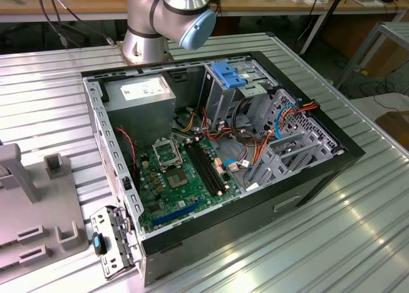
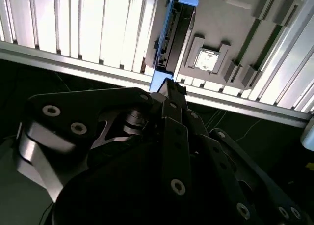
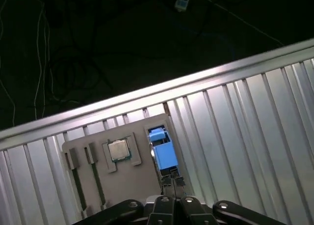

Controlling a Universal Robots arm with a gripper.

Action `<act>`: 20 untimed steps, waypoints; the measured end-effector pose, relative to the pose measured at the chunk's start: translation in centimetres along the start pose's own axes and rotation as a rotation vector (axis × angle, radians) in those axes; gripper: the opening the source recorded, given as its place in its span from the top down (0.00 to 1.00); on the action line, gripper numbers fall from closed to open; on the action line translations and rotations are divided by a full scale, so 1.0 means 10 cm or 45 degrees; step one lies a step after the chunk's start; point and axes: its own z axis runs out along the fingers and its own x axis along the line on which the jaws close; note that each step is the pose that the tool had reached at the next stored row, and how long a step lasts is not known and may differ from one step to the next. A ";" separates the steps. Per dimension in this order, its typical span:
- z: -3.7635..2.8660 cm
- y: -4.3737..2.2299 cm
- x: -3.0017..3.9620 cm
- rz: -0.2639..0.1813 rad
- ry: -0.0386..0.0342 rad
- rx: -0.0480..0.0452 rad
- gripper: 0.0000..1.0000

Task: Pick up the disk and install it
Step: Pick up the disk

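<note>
Disk [image 3: 162, 149] [image 2: 171, 33], blue-railed, stands on edge in a slot of the grey fixture [image 3: 122, 181] on the ribbed worktop [image 3: 235, 136], beside a seated processor chip [image 3: 117, 150]. The hand [image 3: 172, 178] [image 2: 169, 87] hangs over the disk's end, fingers drawn together; contact with the disk cannot be judged. The open computer case [image 1: 211, 152] lies apart.

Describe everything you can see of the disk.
The disk is a thin slab that looks dark on its side, edged by a bright blue plastic rail with a paler blue tab at one end. It stands on edge in a slot of the grey fixture plate, next to a pocket holding a square chip. The plate lies on the ribbed metal table. The gripper hangs at the disk's near end; whether they touch cannot be told.
</note>
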 end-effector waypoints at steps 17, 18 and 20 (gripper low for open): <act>0.047 0.101 0.030 -0.185 -0.0111 0.141 0.89; 0.047 0.101 0.030 -0.186 -0.0113 0.143 0.89; 0.048 0.101 0.030 -0.186 -0.0116 0.144 0.89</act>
